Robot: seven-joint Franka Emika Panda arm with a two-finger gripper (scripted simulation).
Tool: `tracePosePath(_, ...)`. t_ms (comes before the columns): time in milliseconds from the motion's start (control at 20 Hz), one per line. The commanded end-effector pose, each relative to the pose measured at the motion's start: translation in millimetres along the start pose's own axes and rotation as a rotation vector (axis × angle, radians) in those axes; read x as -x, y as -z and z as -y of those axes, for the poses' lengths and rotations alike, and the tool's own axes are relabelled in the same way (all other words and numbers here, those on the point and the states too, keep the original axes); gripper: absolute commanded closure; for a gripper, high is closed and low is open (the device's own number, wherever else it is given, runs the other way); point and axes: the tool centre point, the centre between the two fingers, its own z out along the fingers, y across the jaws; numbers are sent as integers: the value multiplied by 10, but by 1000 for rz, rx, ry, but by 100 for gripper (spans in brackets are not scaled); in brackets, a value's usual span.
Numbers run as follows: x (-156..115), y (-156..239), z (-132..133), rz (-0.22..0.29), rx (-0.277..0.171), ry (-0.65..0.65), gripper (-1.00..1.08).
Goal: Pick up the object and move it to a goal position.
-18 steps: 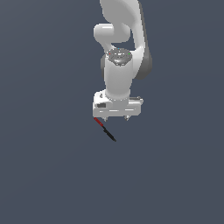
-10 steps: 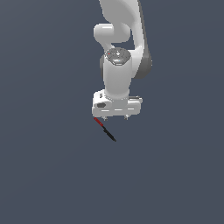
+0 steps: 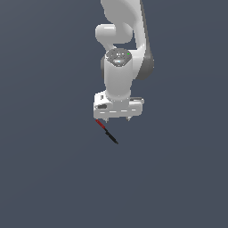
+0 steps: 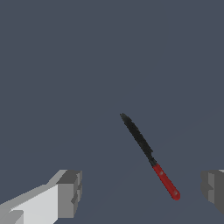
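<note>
step: pre-grasp | jaws [image 4: 142, 192]: spread wide, grasping nothing | thin black stick with red end [image 4: 148, 154]: between jaws, off-centre, untouched | advice: centre, descend, then clench

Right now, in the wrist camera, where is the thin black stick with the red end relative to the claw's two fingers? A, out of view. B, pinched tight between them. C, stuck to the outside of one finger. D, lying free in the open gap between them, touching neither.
D: the wrist view shows the stick in the wide gap of the open claw, apart from both fingers.
</note>
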Motion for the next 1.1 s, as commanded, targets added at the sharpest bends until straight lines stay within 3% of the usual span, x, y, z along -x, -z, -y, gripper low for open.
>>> tracePosePath(0, 7, -25, -15, 1, 1, 10, -92)
tracePosePath(450, 66, -260, -150, 4, 7, 117, -92)
tracePosePath(1050, 268, -822, -442, 12, 12, 387, -92)
